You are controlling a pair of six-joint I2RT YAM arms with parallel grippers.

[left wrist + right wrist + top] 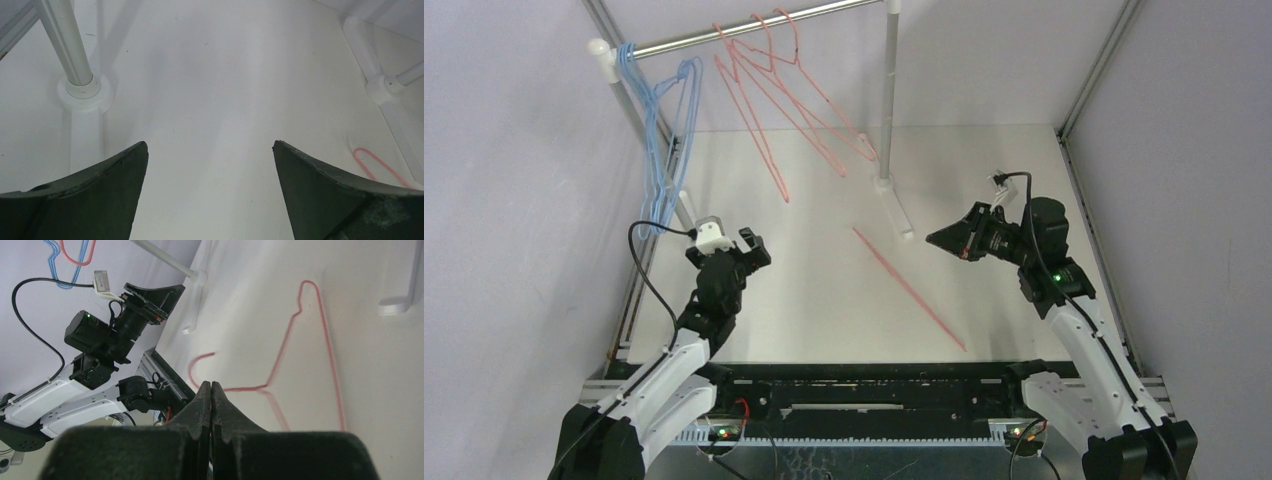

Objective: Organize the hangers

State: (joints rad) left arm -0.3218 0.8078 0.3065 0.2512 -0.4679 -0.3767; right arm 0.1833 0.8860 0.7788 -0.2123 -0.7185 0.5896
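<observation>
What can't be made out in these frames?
- Top external: the blue hangers overlap on the rail; their count is unreadable.
- Top external: the loose pink hanger shows only as one thin line.
- Left wrist: just one corner of it shows; the open left gripper and the frame edge hide the rest.
- Right wrist: the shut right gripper covers its lower end; whether they touch is unclear.

Left arm (pixel 669 365): white shell links, black joints, black base at lower left of frame. Black cable (pixel 646 262) loops up to a white wrist block (pixel 714 238).
Right arm (pixel 1096 350): same white-and-black build. Green light (pixel 1058 277) on a black joint; small white connector (pixel 1001 181) on a cable.
Jaws matte dark grey, wedge-shaped.
</observation>
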